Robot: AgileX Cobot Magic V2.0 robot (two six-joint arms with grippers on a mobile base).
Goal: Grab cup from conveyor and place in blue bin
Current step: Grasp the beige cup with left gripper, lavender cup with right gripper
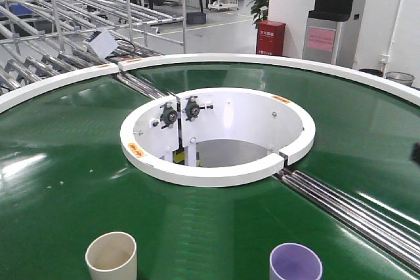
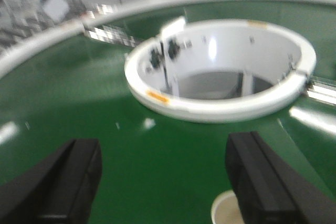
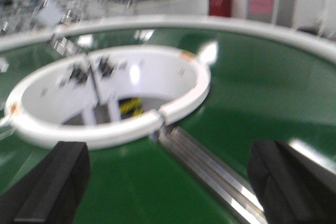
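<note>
Left tool (image 2: 164, 156) is hanging wide open above the conveyor (image 1: 65, 181), on the near side of the white collar (image 1: 216, 176); its two black fingers (image 2: 63, 182) are standing far apart and are holding nothing. A cream cup (image 2: 224, 211) is showing its rim just beside the finger on the right of that wrist view, at the bottom edge; I cannot tell if they are touching, because the picture is blurred. The right tool (image 3: 170, 156) is also hanging open, with only green belt and steel rollers between its fingers, nearer than the collar and to the right of it. The steel rollers (image 3: 210, 176), which are running out from the collar toward the near right, are passing under this tool.

In the front view the cream cup is standing upright on the belt, mouth up, on the near side and to the left of the collar. A purple cup (image 1: 296, 261) is standing upright too, on the near side and to the right of the collar, well apart from the cream one. Far behind the collar, beyond the white outer rim (image 1: 262, 59), a red cabinet (image 1: 271, 37) and a dark water dispenser (image 1: 331, 11) are standing by the wall, and metal racks (image 1: 65, 11) are filling the far left side.
</note>
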